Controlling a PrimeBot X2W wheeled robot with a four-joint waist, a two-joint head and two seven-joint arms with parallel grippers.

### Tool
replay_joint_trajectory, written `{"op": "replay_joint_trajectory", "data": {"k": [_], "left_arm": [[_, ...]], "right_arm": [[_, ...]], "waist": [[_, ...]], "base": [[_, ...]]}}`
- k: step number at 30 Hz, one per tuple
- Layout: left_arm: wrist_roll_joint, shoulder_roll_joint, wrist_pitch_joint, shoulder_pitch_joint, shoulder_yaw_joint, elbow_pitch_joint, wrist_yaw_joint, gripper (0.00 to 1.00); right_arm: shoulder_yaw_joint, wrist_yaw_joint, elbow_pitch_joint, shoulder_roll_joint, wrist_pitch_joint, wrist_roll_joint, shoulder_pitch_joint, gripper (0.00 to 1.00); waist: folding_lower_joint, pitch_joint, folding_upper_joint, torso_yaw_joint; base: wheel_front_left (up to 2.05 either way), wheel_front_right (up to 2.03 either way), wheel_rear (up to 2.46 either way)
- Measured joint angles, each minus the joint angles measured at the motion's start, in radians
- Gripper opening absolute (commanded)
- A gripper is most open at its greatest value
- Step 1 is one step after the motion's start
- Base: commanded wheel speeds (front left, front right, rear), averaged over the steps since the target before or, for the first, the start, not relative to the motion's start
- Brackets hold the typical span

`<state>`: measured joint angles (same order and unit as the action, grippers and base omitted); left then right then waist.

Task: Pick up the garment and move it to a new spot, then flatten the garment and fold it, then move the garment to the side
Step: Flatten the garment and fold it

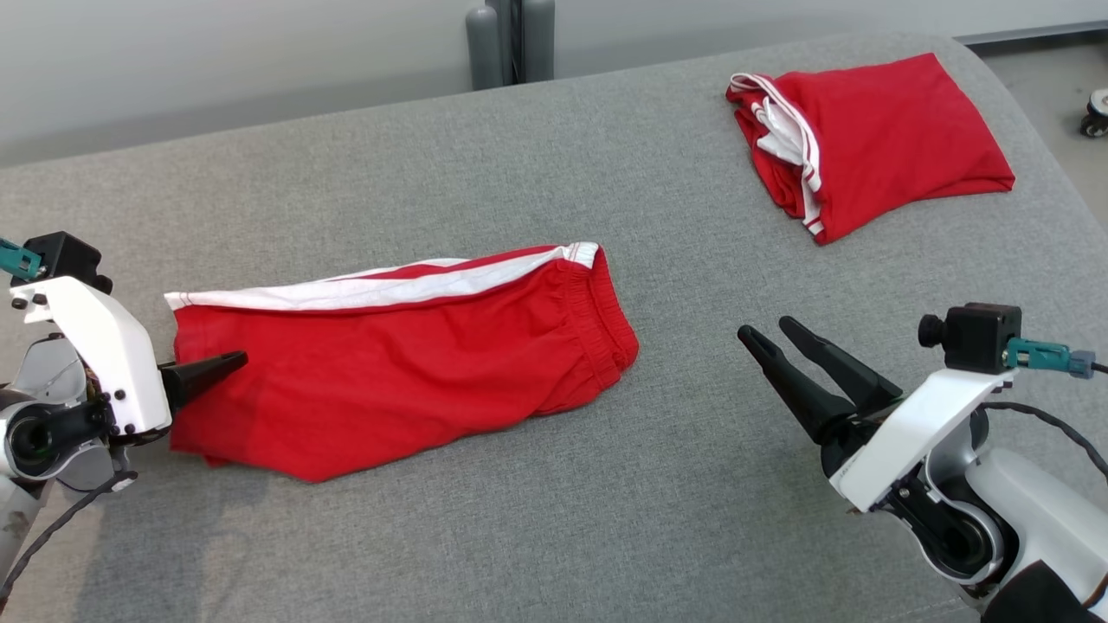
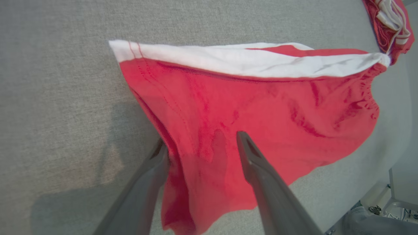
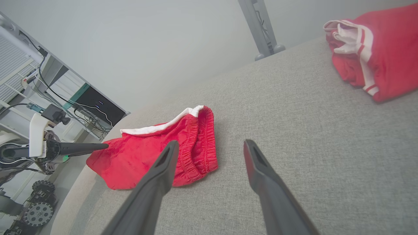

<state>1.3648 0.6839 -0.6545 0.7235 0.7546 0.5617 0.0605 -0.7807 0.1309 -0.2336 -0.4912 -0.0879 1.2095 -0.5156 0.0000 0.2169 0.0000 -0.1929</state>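
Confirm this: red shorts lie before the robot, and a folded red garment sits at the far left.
Wrong side: the folded red garment sits at the far right, as the head view shows. The red shorts do lie before the robot.

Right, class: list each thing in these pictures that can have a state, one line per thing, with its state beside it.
red shorts, lying on the grey surface, folded leg over leg, not gripped
second red garment, folded into a bundle, lying at the far right
left tool, open, fingers apart around the hem end of the shorts
right tool, open, empty, clear of both garments
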Motion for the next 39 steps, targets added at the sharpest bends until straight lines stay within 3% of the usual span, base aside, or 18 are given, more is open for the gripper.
{"op": "replay_joint_trajectory", "data": {"k": [10,15,19,21,24,26,33,39], "left_arm": [[-0.035,0.043,0.113,-0.023,-0.03,-0.079,0.007,1.0],[-0.05,0.056,0.194,-0.082,-0.044,-0.139,-0.019,1.0],[-0.11,0.049,0.392,-0.11,-0.089,-0.186,-0.066,1.0],[-0.128,0.044,0.439,-0.127,-0.094,-0.2,-0.077,1.0],[-0.173,0.002,0.616,-0.206,-0.114,-0.269,-0.121,1.0],[-0.185,-0.006,0.655,-0.223,-0.119,-0.284,-0.133,1.0],[-0.279,-0.051,0.866,-0.351,-0.125,-0.378,-0.249,1.0],[-0.371,-0.114,0.915,-0.444,-0.198,-0.452,-0.311,1.0]], "right_arm": [[0.06,0.0,0.003,0.0,0.023,-0.04,0.072,1.0],[0.097,0.0,0.003,0.015,0.025,-0.074,0.095,1.0],[0.161,0.0,-0.037,0.033,-0.035,-0.14,0.095,1.0],[0.174,0.0,-0.049,0.043,-0.046,-0.155,0.097,1.0],[0.227,0.0,-0.081,0.086,-0.094,-0.213,0.114,1.0],[0.239,0.0,-0.086,0.091,-0.104,-0.229,0.12,1.0],[0.364,0.0,-0.084,0.143,-0.15,-0.36,0.175,1.0],[0.431,0.0,-0.079,0.201,-0.159,-0.478,0.214,1.0]], "waist": [[0.0,-0.08,0.0,0.022],[0.0,-0.099,0.0,0.047],[0.0,-0.099,0.0,0.064],[0.0,-0.1,0.0,0.069],[0.0,-0.107,0.0,0.093],[0.0,-0.11,0.0,0.099],[-0.0001,-0.138,0.0,0.138],[0.0,-0.149,0.0,0.156]], "base": [[0.0,0.0,0.0],[0.0,0.0,0.0],[0.0,0.0,0.0],[0.0,0.0,0.0],[0.0,0.0,0.0],[0.0,0.0,0.0],[0.0,0.0,0.0],[0.0,0.0,0.0]]}}
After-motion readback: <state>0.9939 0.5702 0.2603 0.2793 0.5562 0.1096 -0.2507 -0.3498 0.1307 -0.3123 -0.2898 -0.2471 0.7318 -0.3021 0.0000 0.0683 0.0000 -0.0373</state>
